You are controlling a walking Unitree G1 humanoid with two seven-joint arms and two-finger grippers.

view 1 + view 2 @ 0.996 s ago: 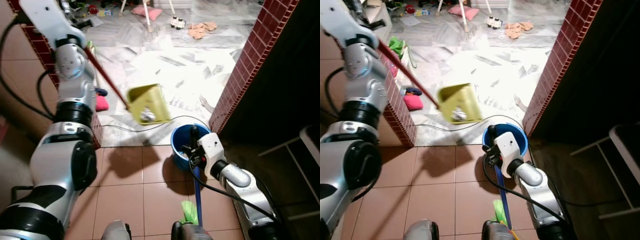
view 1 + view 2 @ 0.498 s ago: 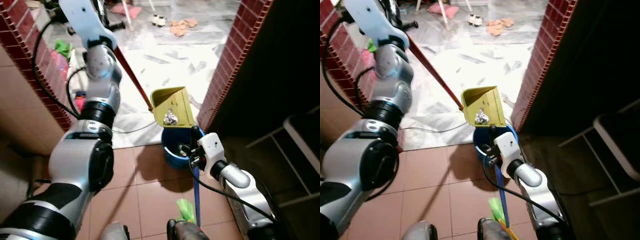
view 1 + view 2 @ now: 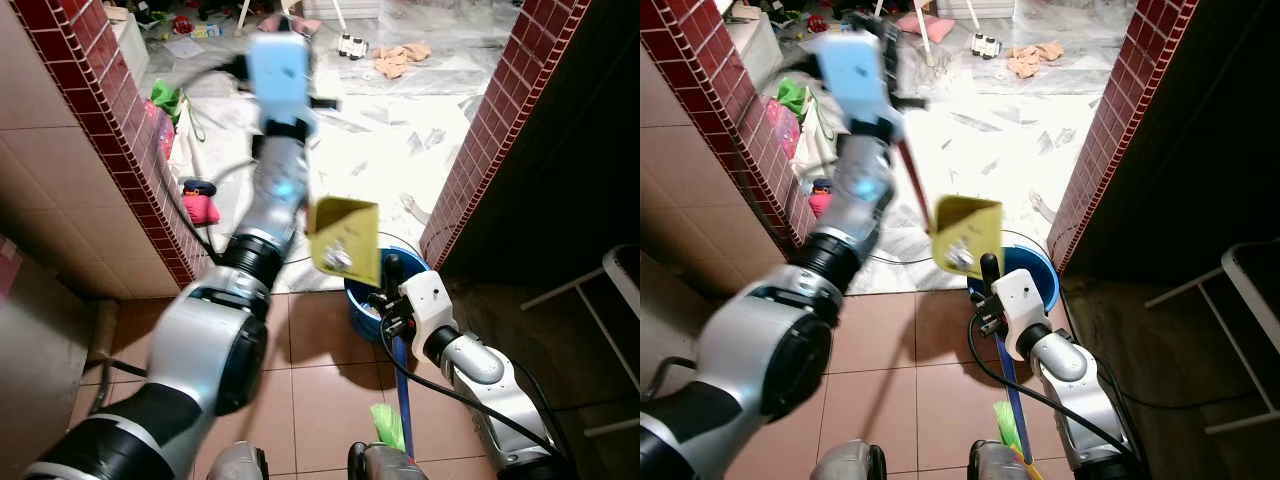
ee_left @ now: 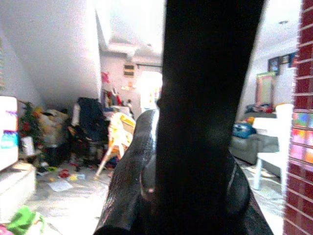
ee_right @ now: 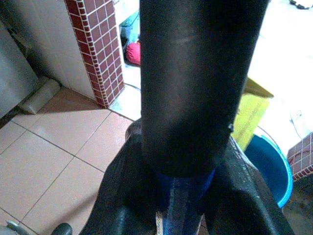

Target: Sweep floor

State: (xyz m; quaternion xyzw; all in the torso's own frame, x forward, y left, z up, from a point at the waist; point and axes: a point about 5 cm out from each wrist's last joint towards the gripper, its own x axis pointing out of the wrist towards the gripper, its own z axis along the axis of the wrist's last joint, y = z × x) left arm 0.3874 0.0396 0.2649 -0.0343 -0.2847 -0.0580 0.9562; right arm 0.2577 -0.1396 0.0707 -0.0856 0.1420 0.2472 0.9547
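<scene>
My left gripper (image 3: 892, 70) is raised out in front, blurred by motion, and shut on the red handle (image 3: 915, 185) of a yellow dustpan (image 3: 345, 240). The dustpan hangs tilted just over the far-left rim of a blue bucket (image 3: 408, 292), with a crumpled scrap (image 3: 340, 260) inside it. Low beside the bucket, my right gripper (image 3: 388, 298) is shut on the blue broom handle (image 3: 401, 385). That handle runs down to green bristles (image 3: 386, 425) by my feet. The right wrist view shows the blue handle (image 5: 183, 205) between the black fingers (image 5: 124, 196).
Red brick wall ends stand on the left (image 3: 120, 130) and right (image 3: 480, 150) of a doorway. Beyond lies white marble floor (image 3: 400, 130) with scattered toys and cloths. A pink item (image 3: 203, 208) and a cable (image 3: 300, 262) lie near the threshold. A white rack (image 3: 620, 290) is at the right.
My left arm has swung the dustpan to the right, from left of the bucket to over its rim, and tipped it more steeply. The right gripper has kept hold of the broom.
</scene>
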